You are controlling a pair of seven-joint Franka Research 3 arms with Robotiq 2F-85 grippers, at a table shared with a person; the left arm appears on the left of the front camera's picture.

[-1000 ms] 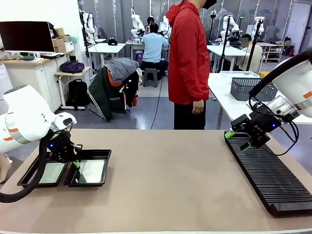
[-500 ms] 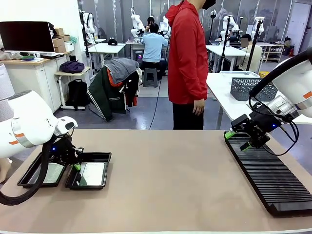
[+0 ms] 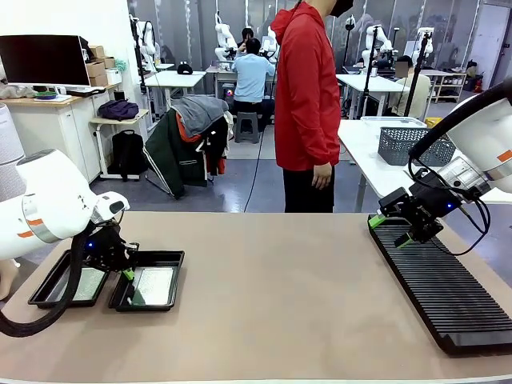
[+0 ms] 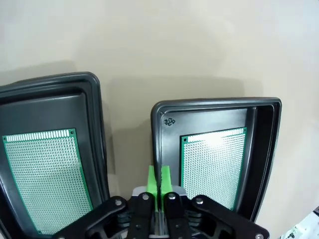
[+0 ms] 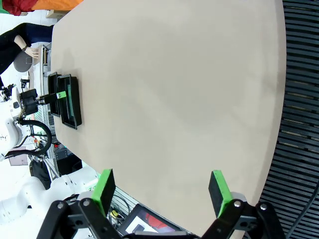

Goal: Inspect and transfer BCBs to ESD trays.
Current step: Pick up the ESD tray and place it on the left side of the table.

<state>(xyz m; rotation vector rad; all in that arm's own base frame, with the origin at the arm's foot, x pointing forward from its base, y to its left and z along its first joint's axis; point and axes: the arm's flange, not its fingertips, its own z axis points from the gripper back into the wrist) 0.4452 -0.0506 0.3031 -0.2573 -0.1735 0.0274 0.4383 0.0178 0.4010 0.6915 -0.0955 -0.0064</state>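
L tool (image 4: pixel 158 180) clenched, pads pressed together w/ nothing between them, sitting at the left rim of the R tray (image 4: pixel 214 112), in the gap btwn the two trays. Both trays side by side at bench (image 3: pixel 264 296) left; each has a BCB lying flat on its floor: one in L tray (image 4: pixel 47 94) at (image 4: pixel 42 179), other at (image 4: pixel 214 164). R tool (image 5: pixel 162 191) released, fingers wide apart, empty, hovering over far end of the ribbed rack (image 3: pixel 444 292) at bench right. Person in red jacket (image 3: pixel 308 88) stands at far side.
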